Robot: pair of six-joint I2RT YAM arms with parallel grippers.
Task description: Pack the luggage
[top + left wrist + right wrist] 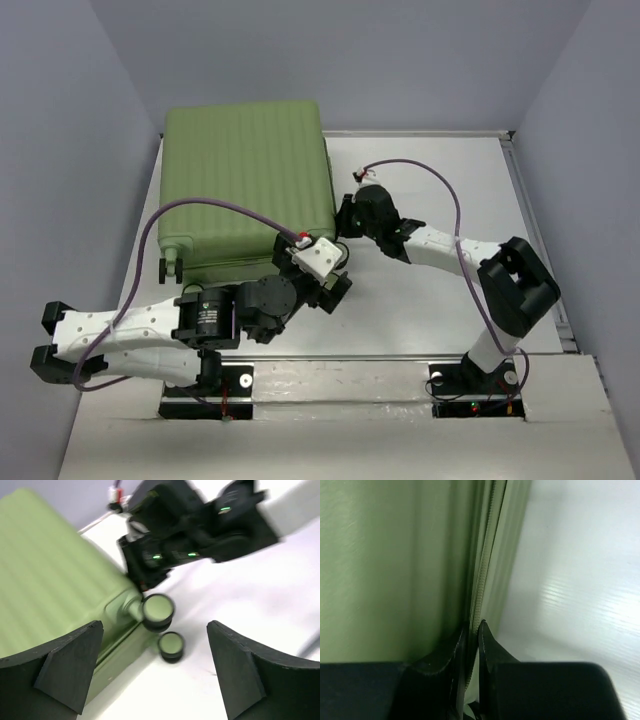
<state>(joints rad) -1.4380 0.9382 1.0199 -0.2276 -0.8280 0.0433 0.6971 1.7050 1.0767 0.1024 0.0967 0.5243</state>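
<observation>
From above, the pale sage-green ribbed hard-shell suitcase (245, 180) lies flat and closed at about 10 o'clock on the white worktop (430, 300). The right tool (345, 215) meets its 3 o'clock edge, and the left tool (337, 288) hangs just off its 5 o'clock corner. In the left wrist view, the left tool (155, 627) is released, its dark fingers (70, 665) spread wide at 7 and 5 o'clock. The suitcase (45, 570) fills the 9 o'clock side, with two small black wheels (158, 609) at centre and the blurred right tool (150, 560) at 12 o'clock against its edge. In the right wrist view, the right tool (472, 630) is clenched to a thin slit astride the suitcase's (380, 565) zip line (487, 555). Whether it pinches anything I cannot tell.
</observation>
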